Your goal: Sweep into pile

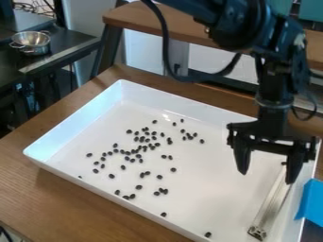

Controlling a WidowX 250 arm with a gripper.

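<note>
At the near side, brown table [75,203] carries 1 white tray [75,125]. Dark beans [159,177] lie scattered over its floor, a few along the near wall. 1 long, narrow bar [272,201] lies near the right-hand wall, 1 blue object [309,201] just outside. Above, the gripper [267,177] has its 2 fingers wide apart, gripping nothing, 1 overlapping the bar's far end in view. Beyond stand 1 wooden bench [142,18] and 1 metal bowl [31,41].

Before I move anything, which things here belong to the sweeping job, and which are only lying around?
For the job:
small black pieces, scattered
white tray under them
long thin bar inside it, probably the sweeper
black tool, fingers apart

Only lying around, it seems:
metal bowl, upper left
blue object, right edge
</note>
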